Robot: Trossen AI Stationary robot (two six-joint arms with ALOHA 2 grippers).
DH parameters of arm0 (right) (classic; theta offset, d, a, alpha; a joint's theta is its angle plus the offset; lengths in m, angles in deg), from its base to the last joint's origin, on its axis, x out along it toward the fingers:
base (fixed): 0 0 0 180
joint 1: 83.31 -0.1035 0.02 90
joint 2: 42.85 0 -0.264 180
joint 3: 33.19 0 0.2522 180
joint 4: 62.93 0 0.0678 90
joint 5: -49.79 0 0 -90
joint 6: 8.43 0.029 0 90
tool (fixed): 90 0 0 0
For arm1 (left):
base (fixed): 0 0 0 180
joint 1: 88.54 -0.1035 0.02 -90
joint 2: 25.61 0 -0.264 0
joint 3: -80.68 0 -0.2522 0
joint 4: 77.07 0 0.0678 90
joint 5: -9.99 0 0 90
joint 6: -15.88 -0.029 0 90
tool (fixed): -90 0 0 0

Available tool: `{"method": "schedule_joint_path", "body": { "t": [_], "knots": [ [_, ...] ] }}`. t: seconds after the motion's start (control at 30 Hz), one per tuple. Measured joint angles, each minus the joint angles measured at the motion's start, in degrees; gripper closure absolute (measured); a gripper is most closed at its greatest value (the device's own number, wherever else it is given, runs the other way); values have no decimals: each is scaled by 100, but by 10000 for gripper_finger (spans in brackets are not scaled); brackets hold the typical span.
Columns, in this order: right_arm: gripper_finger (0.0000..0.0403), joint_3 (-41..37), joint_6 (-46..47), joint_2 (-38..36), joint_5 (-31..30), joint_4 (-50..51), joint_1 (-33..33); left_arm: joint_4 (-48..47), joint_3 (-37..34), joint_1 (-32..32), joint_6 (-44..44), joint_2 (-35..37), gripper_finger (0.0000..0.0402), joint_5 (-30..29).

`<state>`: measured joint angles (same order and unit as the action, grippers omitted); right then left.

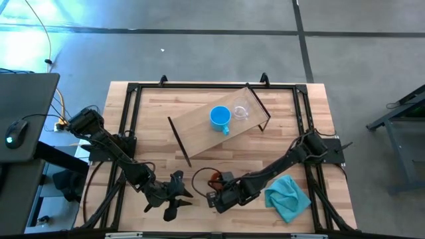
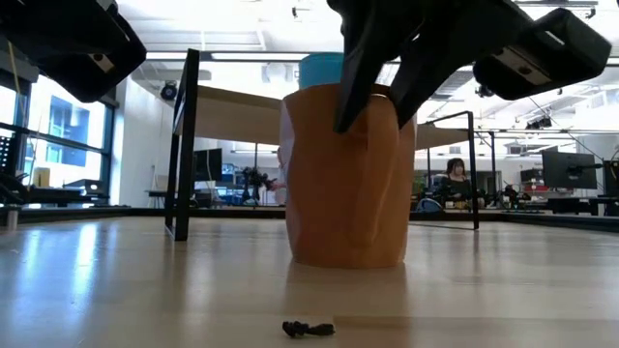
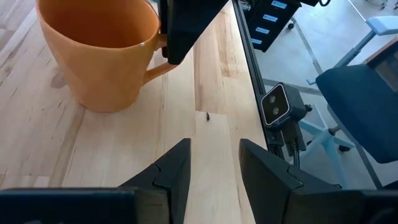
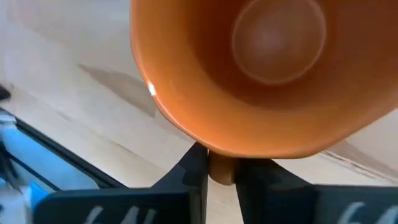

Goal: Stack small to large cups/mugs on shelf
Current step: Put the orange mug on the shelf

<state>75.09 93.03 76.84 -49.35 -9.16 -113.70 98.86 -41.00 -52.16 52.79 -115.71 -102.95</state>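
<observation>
The orange-brown mug (image 1: 211,178) stands upright on its base near the table's near edge, also seen in the low view (image 2: 343,184) and left wrist view (image 3: 99,56). My right gripper (image 4: 222,177) is shut on its handle. My left gripper (image 3: 214,168) (image 1: 178,196) is open, just left of the mug, touching nothing. The shelf (image 1: 199,129) lies skewed at the table's middle, carrying the bright blue mug (image 1: 220,117) and the clear cup (image 1: 240,111) side by side. My right gripper pinches the orange-brown mug's handle (image 4: 222,169) between its two fingers (image 4: 193,171). It comes slanting down from the table's right and near side. The mug stays upright with its base on the tabletop (image 2: 343,259).
A teal cloth (image 1: 287,196) lies crumpled right of my right arm near the near edge. A black frame (image 1: 133,89) runs around the tabletop. A small dark scrap (image 2: 308,329) lies on the wood in front of the mug. A desk with a mouse (image 1: 16,131) stands off the table's left.
</observation>
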Motion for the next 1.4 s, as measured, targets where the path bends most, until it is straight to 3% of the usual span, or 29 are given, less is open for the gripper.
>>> {"method": "schedule_joint_path", "body": {
  "t": [0.63, 1.1, 1.4],
  "knots": [
    [370, 7, -1451, -39, 427, 488, -2, 118, 0, 0, 682, 0, 277, -244],
    [370, -9, -1916, -323, 423, 1193, 114, 394, 0, -4, 690, -2, 277, -572],
    [374, -9, -2095, -332, 674, 1095, 254, 392, 1, -4, 711, -2, 277, -674]
  ]
}}
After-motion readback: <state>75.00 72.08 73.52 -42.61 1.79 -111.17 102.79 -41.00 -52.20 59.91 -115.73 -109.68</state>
